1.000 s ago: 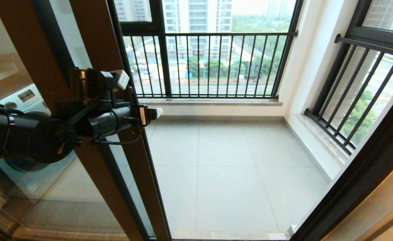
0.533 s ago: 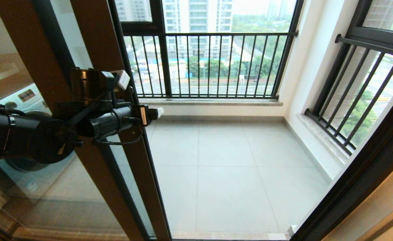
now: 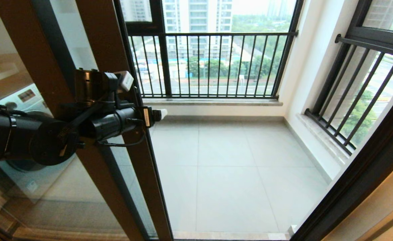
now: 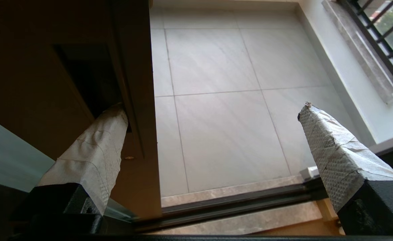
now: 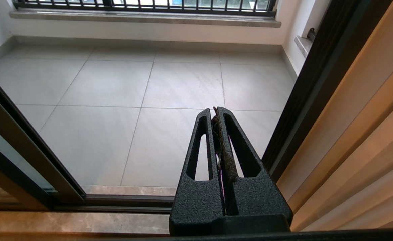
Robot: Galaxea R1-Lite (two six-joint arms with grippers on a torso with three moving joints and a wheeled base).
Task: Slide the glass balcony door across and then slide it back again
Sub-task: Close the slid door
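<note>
We keep the left gripper (image 4: 213, 110) spread, one finger (image 4: 95, 147) hooked in the door (image 3: 129, 160) handle slot (image 4: 85, 77), pushing steadily sideways; right gripper (image 5: 218, 117) rests pressed together.

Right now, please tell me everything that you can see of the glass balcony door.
The glass balcony door is a clear pane in a dark brown frame, standing upright at the left of the opening, which is mostly uncovered. The left tool is open; one paper-wrapped finger rests in the frame's dark handle recess.
</note>
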